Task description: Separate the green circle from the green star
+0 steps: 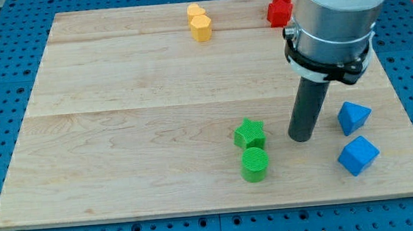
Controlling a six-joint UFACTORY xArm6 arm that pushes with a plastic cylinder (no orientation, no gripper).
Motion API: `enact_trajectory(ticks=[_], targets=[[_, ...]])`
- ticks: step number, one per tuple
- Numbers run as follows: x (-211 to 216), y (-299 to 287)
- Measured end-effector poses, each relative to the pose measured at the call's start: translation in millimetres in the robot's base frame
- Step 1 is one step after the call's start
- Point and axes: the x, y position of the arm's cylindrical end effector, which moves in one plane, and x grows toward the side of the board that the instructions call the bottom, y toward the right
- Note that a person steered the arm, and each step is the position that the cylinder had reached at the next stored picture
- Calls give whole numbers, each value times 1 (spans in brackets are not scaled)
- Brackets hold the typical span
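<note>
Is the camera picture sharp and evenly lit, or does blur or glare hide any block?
Camera view: light is even and soft, with no glare on the board; the green star and green circle are sharp, their ribbing visible; my tip is sharp too; the arm's pale upper body is cut off at the view's top.

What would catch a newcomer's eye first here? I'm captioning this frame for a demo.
The big arm dominates the view's upper right, its dark rod reaching down so my tip rests between the green star and the upper blue block. Just below the star, touching it, sits the green circle.
</note>
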Motion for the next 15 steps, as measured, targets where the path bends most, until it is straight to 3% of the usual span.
enact_trajectory(ticks=[8,10,11,13,15], targets=[[20,-31],[57,-35],[48,-85],[3,-91],[-1,-119]])
